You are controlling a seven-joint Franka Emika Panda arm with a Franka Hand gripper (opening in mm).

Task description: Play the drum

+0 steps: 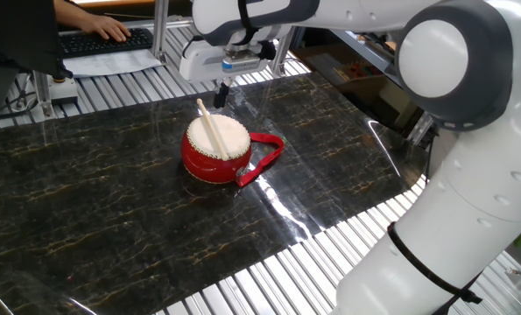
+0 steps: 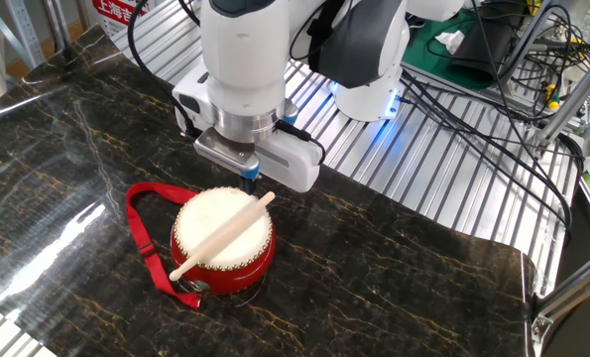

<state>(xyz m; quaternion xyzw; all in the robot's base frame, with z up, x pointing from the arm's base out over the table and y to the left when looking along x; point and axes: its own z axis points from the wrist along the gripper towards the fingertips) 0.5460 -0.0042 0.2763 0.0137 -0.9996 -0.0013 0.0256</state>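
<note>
- Fixed view one: we see the drum (image 1: 216, 149) upright on the dark marble table (image 1: 111, 201), wooden stick (image 1: 212, 129) lying across its skin.
- Gripper (image 2: 248, 179) hovers at the stick's far end; its jaws are shut.

A red-and-white sign (image 2: 116, 8) stood at the far left; its characters were perhaps Chinese, too cropped to read.

A red drum (image 1: 216, 149) with a cream skin sat on the dark marbled counter (image 1: 111, 210), a thin wooden stick (image 1: 211, 128) lying across its top. The gripper (image 1: 222, 93) hung just behind it, beside the stick's far end.
</note>
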